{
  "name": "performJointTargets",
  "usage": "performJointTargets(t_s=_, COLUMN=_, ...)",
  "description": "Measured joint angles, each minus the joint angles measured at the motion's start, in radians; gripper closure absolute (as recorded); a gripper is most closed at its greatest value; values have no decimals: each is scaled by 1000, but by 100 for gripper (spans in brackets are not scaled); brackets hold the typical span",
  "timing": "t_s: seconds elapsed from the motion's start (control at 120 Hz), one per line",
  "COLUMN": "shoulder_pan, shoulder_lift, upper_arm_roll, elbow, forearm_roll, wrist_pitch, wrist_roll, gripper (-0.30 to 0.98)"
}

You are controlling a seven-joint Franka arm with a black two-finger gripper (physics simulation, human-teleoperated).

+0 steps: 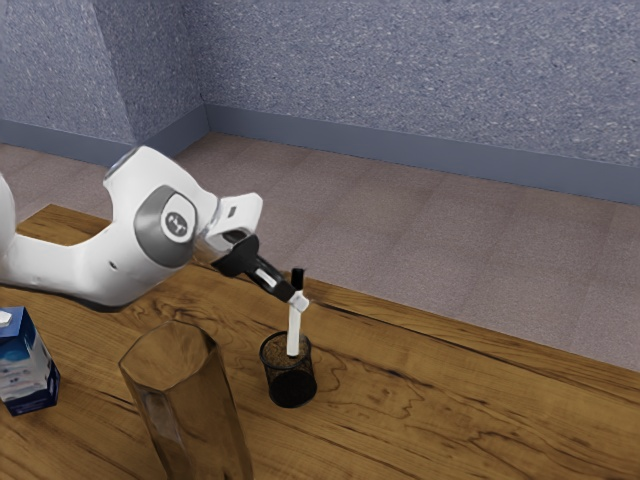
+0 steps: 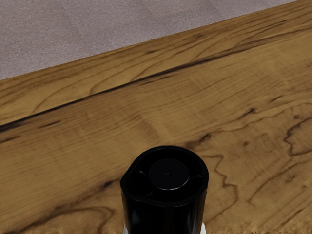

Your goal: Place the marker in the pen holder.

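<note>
My gripper [image 1: 299,300] reaches down from the exterior view's left, shut on the white marker [image 1: 294,330] near its black-capped upper end. The marker stands nearly upright, its lower end at the opening of the black mesh pen holder [image 1: 291,385]; whether it is inside the rim or just in front of or behind it, I cannot tell. The pen holder is upright on the table. In the wrist view the marker's black cap [image 2: 169,174] rises large at the lower edge, with a little white beside its base.
A tall clear faceted object [image 1: 187,405] stands beside the pen holder, toward the exterior view's left. Farther left is a blue and white carton [image 1: 27,362]. The wooden table [image 1: 470,400] ends at a long edge beyond the pen holder, with carpeted floor past it.
</note>
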Motion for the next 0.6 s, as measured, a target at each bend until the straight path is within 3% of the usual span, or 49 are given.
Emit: performJointTargets(t_s=0.6, shoulder_pan=62, shoulder_lift=12, upper_arm_roll=8, elbow=-40, forearm_roll=7, wrist_pitch=23, wrist_roll=59, gripper=75)
